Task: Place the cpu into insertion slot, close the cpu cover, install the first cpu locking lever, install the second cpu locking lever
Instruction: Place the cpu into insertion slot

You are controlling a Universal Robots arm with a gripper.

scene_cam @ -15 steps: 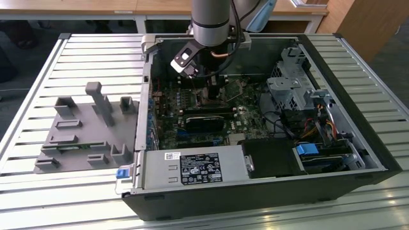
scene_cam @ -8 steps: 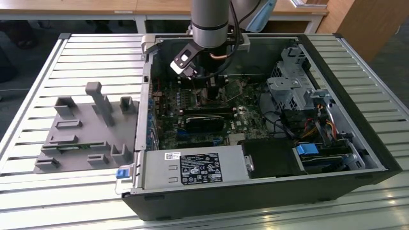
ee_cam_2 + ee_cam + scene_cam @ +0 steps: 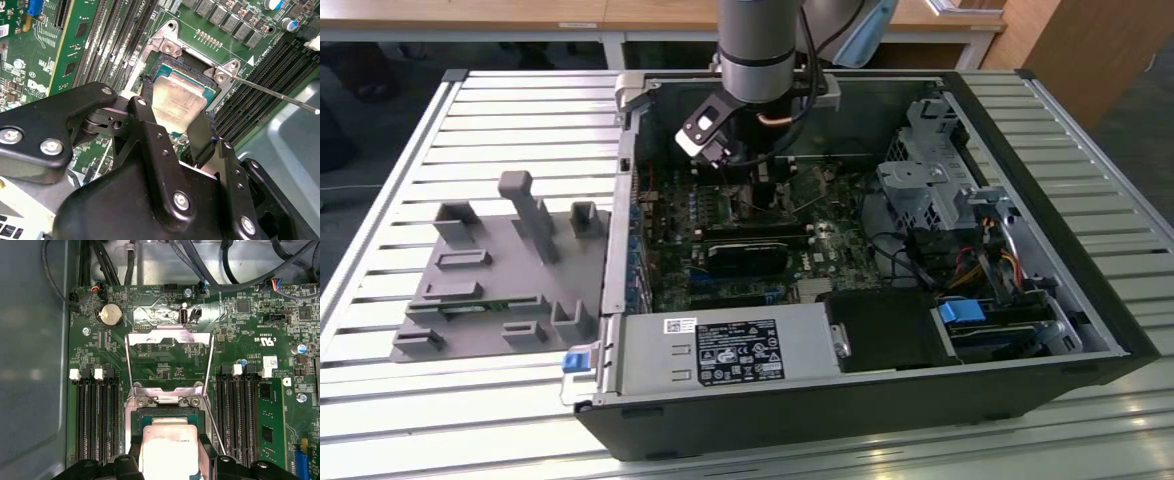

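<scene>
The cpu, a small square chip with a dull silver top, sits between the two black fingers of my gripper, which is shut on it. It lies right over the insertion slot, whose dark rim shows around the chip's far edge. In the second wrist view the cpu is level with the insertion slot, with my gripper astride it. The cpu cover is swung open, lying back beyond the socket. Thin wire locking levers stand unlatched at the sides. The gripper is down inside the computer case.
Long black memory slots flank the socket on both sides. A loose lever wire juts out past them. The open computer case holds drive cages and cables on the exterior view's right. A grey fixture plate lies outside on the left.
</scene>
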